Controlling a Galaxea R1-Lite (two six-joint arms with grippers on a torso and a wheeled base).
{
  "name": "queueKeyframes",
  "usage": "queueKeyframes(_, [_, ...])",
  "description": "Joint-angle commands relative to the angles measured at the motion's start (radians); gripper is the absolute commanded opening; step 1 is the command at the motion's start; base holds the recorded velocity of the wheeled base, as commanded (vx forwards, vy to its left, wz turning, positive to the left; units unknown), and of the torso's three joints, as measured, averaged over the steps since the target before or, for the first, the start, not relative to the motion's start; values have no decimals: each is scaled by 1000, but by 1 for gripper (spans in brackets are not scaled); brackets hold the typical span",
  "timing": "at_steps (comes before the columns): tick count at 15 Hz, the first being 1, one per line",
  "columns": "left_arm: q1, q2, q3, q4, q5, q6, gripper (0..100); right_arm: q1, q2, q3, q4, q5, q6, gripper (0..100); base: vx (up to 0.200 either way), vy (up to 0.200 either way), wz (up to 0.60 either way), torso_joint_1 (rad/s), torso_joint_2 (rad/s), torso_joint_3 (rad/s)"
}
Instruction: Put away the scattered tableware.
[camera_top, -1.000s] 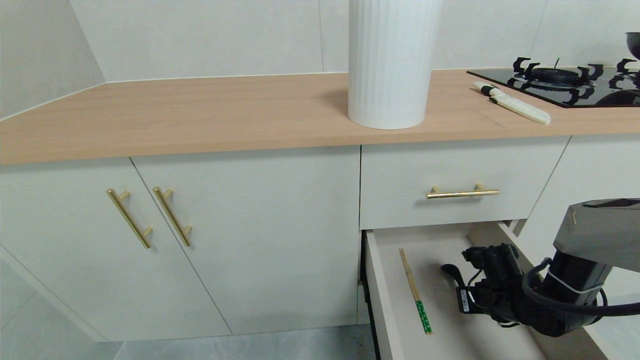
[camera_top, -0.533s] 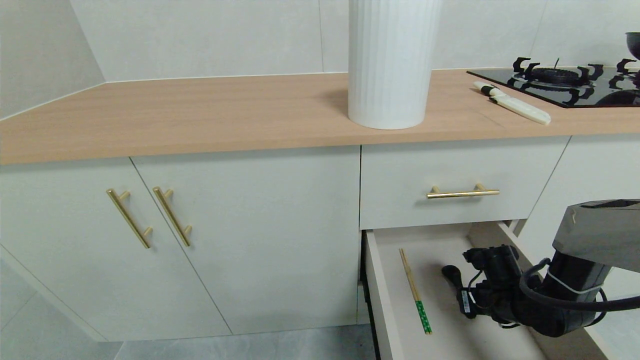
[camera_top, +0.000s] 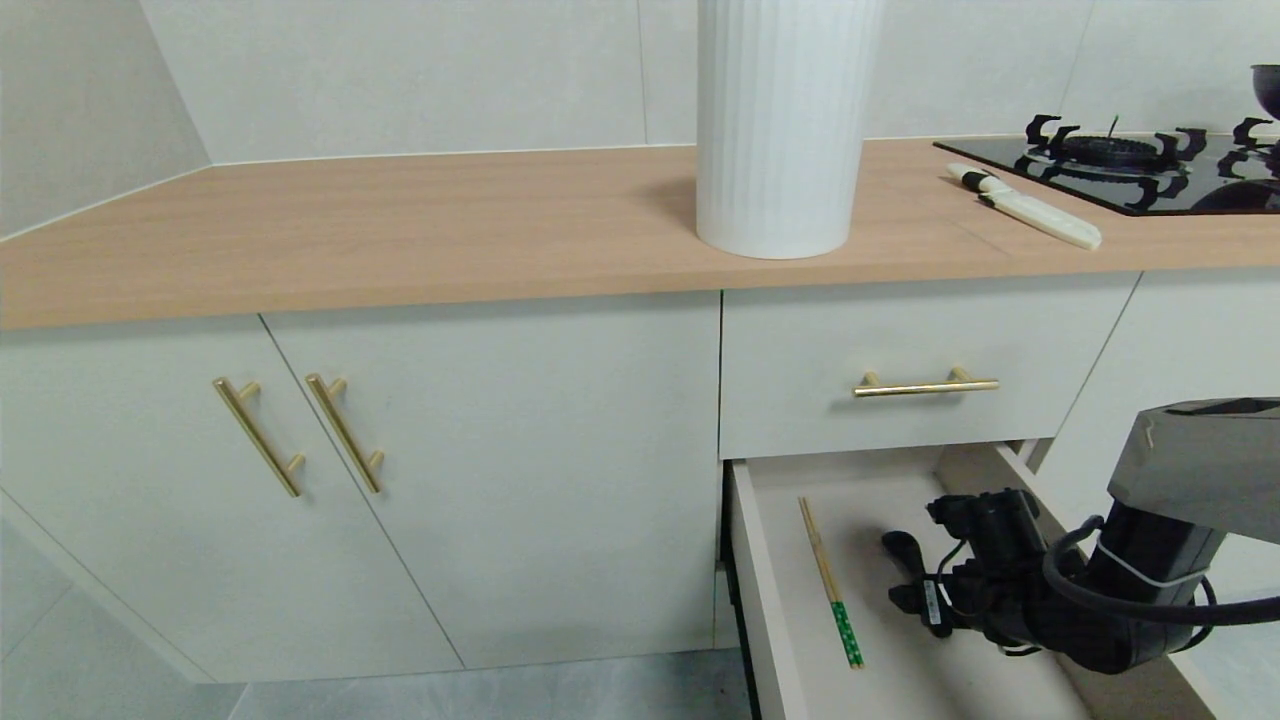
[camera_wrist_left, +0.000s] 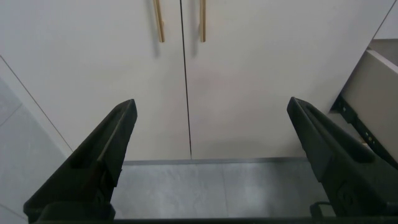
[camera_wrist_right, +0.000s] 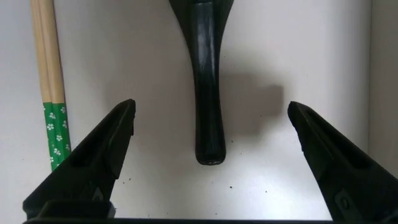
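A black spoon (camera_wrist_right: 208, 74) lies on the floor of the open lower drawer (camera_top: 760, 560), its bowl (camera_top: 903, 547) pointing toward the back. My right gripper (camera_wrist_right: 210, 109) is open inside the drawer, one finger on each side of the spoon's handle end and neither touching it. In the head view the right gripper (camera_top: 912, 582) sits low in the drawer. A pair of wooden chopsticks (camera_top: 828, 585) with green ends (camera_wrist_right: 55, 134) lies along the drawer's left side. On the counter near the stove rests a white knife (camera_top: 1025, 207). My left gripper (camera_wrist_left: 211, 112) is open, empty, facing the cabinet doors.
A tall white ribbed cylinder (camera_top: 780, 130) stands on the wooden counter above the drawers. A black gas hob (camera_top: 1120, 160) is at the far right. The upper drawer with its gold handle (camera_top: 925, 385) is closed. Two gold door handles (camera_wrist_left: 160, 18) face the left gripper.
My right gripper's fingers have spread apart, letting go of the black spoon, which now lies on the drawer floor. The arm itself has barely moved.
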Motion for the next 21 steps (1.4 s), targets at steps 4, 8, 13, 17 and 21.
queueKeyframes(4, [0, 0, 0, 0, 1, 0, 100, 1, -86, 2, 1, 0, 8, 100, 0, 0, 0, 0, 0, 0])
queueKeyframes(8, [0, 0, 0, 0, 1, 0, 100, -16, -223, 50, 3, -9, -6, 100, 0, 0, 0, 0, 0, 0])
queueKeyframes(13, [0, 0, 0, 0, 1, 0, 100, 8, -511, 33, 256, 3, -23, 100, 0, 0, 0, 0, 0, 0])
queueKeyframes(17, [0, 0, 0, 0, 1, 0, 100, 79, -700, 21, 532, 51, -61, 100, 0, 0, 0, 0, 0, 0])
queueKeyframes(21, [0, 0, 0, 0, 1, 0, 100, 93, -711, 22, 549, 49, -77, 100, 0, 0, 0, 0, 0, 0])
